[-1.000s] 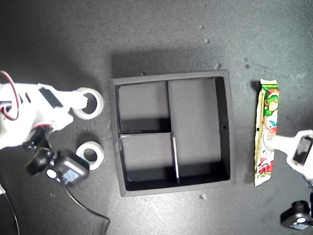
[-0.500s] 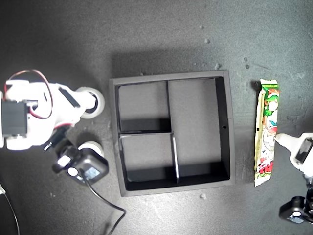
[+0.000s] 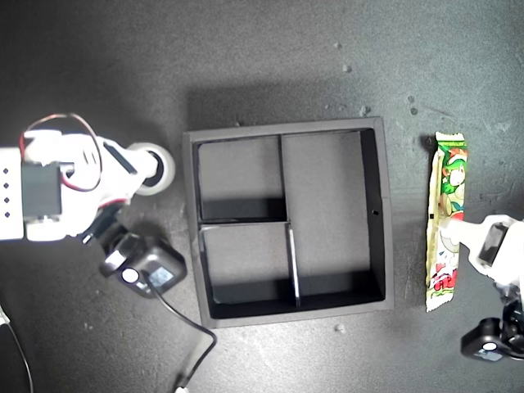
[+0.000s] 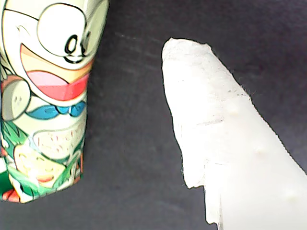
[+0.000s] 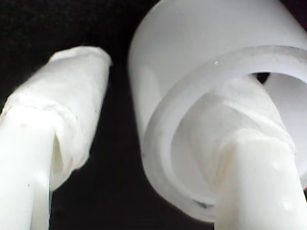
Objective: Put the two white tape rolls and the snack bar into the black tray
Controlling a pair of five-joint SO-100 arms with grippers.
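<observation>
Comparing against a second ago in the exterior view: the arm on that view's left has swung in over both rolls, and its camera body now hides the smaller tape roll completely; only part of the larger tape roll (image 3: 154, 170) shows, on the table just beside the black tray's (image 3: 190, 229) outer wall, at that view's left. The tray's three compartments hold nothing. On the exterior view's right, the snack bar (image 3: 446, 221) lies where it was, near the tray but apart from it, and my first pincer (image 3: 460, 233) has crept onto its lower half. First wrist view: one taped fingertip (image 4: 211, 110) sits beside the bar's wrapper with bare table between; the other finger isn't visible, so I can't tell the gap. Second wrist view: my second pincer (image 5: 158, 120) is spread, one fingertip (image 5: 249, 139) threaded through the larger roll's hole, the other (image 5: 62, 115) outside the wall with a gap left. My read: the roll grasp is lined up but not closed, and nothing is delivered yet.
</observation>
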